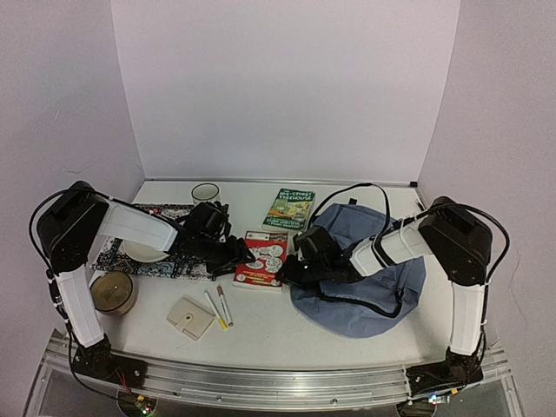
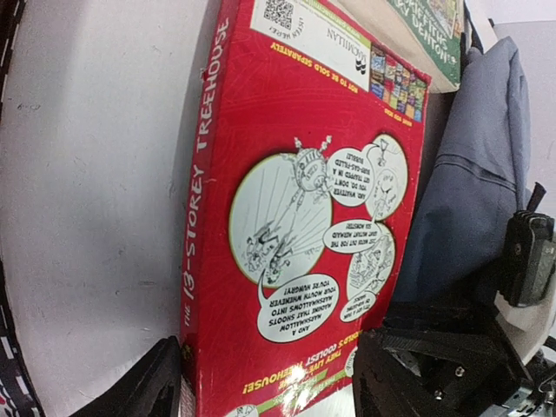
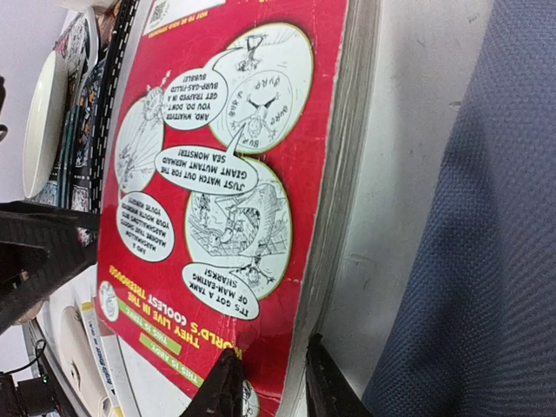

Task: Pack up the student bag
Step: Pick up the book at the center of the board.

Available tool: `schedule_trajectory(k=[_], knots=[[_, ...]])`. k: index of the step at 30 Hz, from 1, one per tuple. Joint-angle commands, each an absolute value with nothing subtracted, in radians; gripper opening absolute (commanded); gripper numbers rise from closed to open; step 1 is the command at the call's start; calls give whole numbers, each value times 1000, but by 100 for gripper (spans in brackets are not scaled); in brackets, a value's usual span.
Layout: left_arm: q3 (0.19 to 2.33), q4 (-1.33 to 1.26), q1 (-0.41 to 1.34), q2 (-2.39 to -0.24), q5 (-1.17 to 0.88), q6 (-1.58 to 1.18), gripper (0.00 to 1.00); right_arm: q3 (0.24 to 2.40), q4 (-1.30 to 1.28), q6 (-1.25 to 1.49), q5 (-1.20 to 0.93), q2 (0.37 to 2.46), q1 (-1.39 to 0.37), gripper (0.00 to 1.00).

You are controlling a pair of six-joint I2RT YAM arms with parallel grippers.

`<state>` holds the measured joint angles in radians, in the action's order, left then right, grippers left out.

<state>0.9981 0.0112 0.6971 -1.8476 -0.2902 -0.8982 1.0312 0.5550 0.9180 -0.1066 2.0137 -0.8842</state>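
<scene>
Beside the student bag lies a red book.

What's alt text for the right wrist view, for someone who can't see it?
A red book, back cover up, dominates the view on the white table, with the right tool straddling its near corner. The blue bag fills the frame's right side; a plate shows at far left.

1. The top camera gives me bright, even overhead light with faint, soft shadows.
2. On my left wrist view, glare washes the near edge of the red book.
3. On my right wrist view, the student bag fills the frame's right side.
</scene>
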Motion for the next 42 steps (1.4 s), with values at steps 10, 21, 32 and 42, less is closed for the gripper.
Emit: schedule_trajectory(k=[10,21,32,42], knots=[[984,-329,783,-1770,-527,-999,56,1019,586,891,-180,1987,-900,25],[983,-339,805,-1855,-514,-994,42,1008,586,883,-174,1964,-900,25],[966,-328,804,-1808,-423,-925,3,966,495,835,-86,1830,-900,34],[1131,-12,880,-1703,-85,-627,0,970,271,780,78,1516,-900,70]])
